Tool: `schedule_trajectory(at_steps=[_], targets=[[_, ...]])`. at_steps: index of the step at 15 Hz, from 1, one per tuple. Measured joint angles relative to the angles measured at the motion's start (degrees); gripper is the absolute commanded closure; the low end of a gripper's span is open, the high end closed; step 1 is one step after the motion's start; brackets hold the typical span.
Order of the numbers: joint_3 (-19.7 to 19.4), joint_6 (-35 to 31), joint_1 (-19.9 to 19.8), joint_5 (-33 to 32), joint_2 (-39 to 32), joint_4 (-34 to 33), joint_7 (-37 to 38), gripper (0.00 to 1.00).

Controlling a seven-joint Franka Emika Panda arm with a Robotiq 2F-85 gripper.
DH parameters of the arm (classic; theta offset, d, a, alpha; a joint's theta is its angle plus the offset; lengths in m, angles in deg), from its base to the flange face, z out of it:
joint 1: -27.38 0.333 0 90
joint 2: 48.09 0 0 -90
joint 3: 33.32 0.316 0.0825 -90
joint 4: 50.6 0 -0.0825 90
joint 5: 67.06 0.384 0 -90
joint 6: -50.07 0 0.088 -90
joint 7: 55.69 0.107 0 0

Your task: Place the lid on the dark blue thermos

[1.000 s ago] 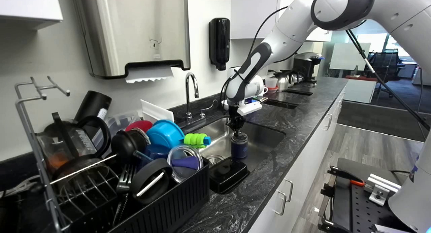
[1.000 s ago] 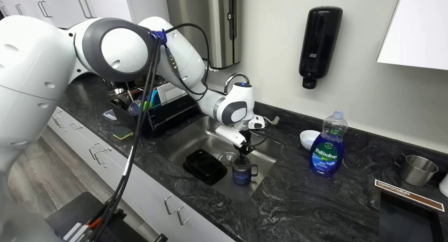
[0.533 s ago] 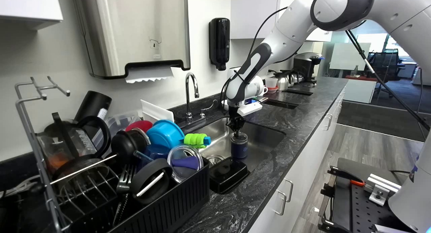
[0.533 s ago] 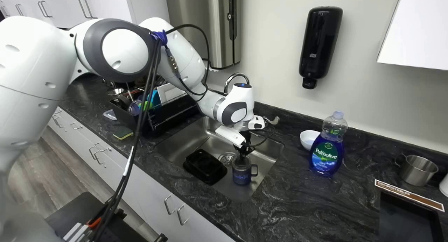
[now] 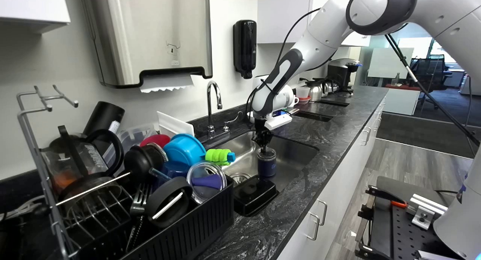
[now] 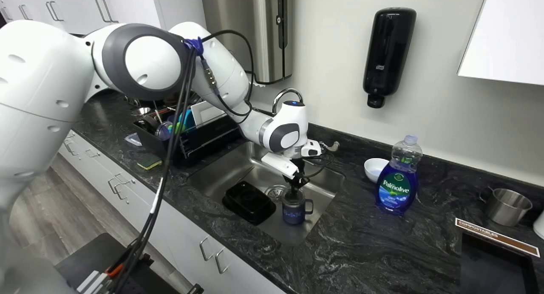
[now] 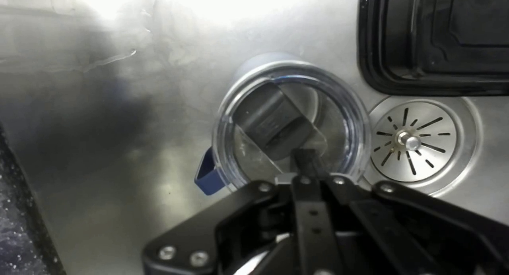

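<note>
The dark blue thermos (image 5: 266, 167), a mug with a side handle, stands upright in the sink; it also shows in an exterior view (image 6: 293, 212). The clear round lid (image 7: 274, 126) with a dark grey slider lies over its mouth, and its rim shows at the top in an exterior view (image 5: 272, 151). Whether it is fully pressed in I cannot tell. My gripper (image 7: 308, 155) points down at the lid, its fingers together beside the slider, touching or just above the lid. It hides the lid's near edge in the wrist view. The thermos handle (image 7: 209, 179) sticks out at the left.
A black container (image 6: 249, 202) lies in the sink (image 6: 272, 175) beside the thermos, near the drain (image 7: 407, 142). The faucet (image 5: 210, 109) stands behind the sink. A full dish rack (image 5: 188, 230) stands alongside. A Palmolive bottle (image 6: 397, 181) and a white bowl (image 6: 375, 168) stand on the counter.
Almost nothing. The arm and thermos shift very slightly in an exterior view; the gripper stays shut at the lid.
</note>
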Motion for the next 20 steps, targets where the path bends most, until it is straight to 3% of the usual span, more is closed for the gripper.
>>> schedule_trajectory(at_steps=[20], targets=[[-0.3, 0.1, 0.7, -4.9, -0.4, -0.3, 0.0, 1.00]])
